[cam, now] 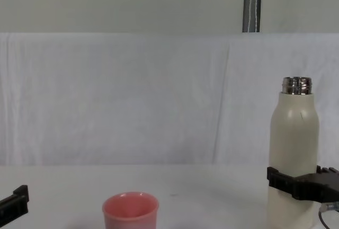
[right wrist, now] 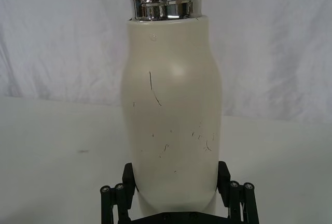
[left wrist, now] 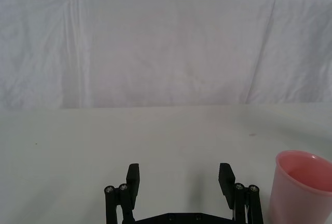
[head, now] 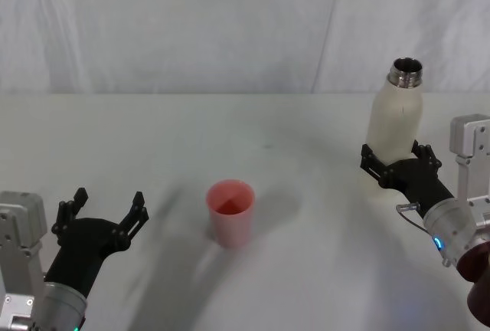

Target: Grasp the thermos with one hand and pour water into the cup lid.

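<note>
The cream-white thermos (head: 394, 116) stands upright at the right of the table, its steel neck uncapped. My right gripper (head: 396, 158) is shut on its lower body, one black finger pressed to each side, as the right wrist view shows on the thermos (right wrist: 174, 120) held by the gripper (right wrist: 176, 175). In the chest view the thermos (cam: 294, 139) is gripped low by the right gripper (cam: 299, 181). The pink cup lid (head: 230, 212) (cam: 130, 211) sits at the table's middle, well left of the thermos. My left gripper (head: 109, 201) (left wrist: 179, 175) hangs open at the near left, the cup lid (left wrist: 303, 187) off to its side.
A white cloth hangs as a backdrop (head: 191, 24) behind the table. A metal pole (cam: 252, 3) rises behind the backdrop. Bare tabletop lies between the cup lid and the thermos.
</note>
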`<action>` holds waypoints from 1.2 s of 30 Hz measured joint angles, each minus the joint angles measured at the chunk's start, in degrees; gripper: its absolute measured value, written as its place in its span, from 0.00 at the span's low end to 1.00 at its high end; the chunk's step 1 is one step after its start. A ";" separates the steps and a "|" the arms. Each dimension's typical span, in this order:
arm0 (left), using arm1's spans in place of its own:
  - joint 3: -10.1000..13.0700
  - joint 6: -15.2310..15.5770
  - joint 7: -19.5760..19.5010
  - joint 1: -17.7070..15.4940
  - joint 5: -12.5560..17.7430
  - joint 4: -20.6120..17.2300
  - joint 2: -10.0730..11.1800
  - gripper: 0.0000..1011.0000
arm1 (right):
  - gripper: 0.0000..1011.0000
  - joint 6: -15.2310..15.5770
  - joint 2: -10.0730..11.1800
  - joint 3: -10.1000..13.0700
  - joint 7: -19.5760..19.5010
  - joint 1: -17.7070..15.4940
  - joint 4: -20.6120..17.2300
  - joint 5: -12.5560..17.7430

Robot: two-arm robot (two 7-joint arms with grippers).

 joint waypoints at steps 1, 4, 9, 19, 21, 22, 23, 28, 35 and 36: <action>0.00 0.00 0.00 0.00 0.00 0.00 0.00 0.99 | 0.95 0.00 0.00 0.00 0.00 0.00 0.00 0.00; 0.00 0.00 0.00 0.00 0.00 0.00 0.00 0.99 | 0.95 0.00 0.00 0.01 0.00 0.01 0.00 0.00; 0.00 0.00 0.00 0.00 0.00 0.00 0.00 0.99 | 0.95 -0.01 0.00 0.01 0.00 0.00 0.00 0.00; 0.00 0.00 0.00 0.00 0.00 0.00 0.00 0.99 | 0.95 -0.95 1.87 0.44 0.82 -0.51 -3.50 -0.29; 0.00 0.00 0.00 0.00 0.00 0.00 0.00 0.99 | 0.95 -1.13 2.38 0.44 0.84 -0.69 -4.31 -0.70; 0.00 0.00 0.00 0.00 0.00 0.00 0.00 0.99 | 0.95 -1.20 2.59 0.44 0.84 -0.77 -4.64 -0.90; 0.00 0.00 0.00 0.00 0.00 0.00 0.00 0.99 | 0.95 -1.31 2.86 0.43 0.84 -0.88 -5.03 -1.17; 0.00 0.00 0.00 0.00 0.00 0.00 0.00 0.99 | 0.95 -1.76 4.73 0.27 0.85 -1.90 -8.10 -3.29; 0.00 0.00 0.00 0.00 0.00 0.00 0.00 0.99 | 0.95 -3.00 7.05 -0.73 0.48 -3.42 -11.65 -7.76; 0.00 0.00 0.00 0.00 0.00 0.00 0.00 0.99 | 0.95 -3.13 7.31 -0.91 0.45 -3.59 -11.99 -8.33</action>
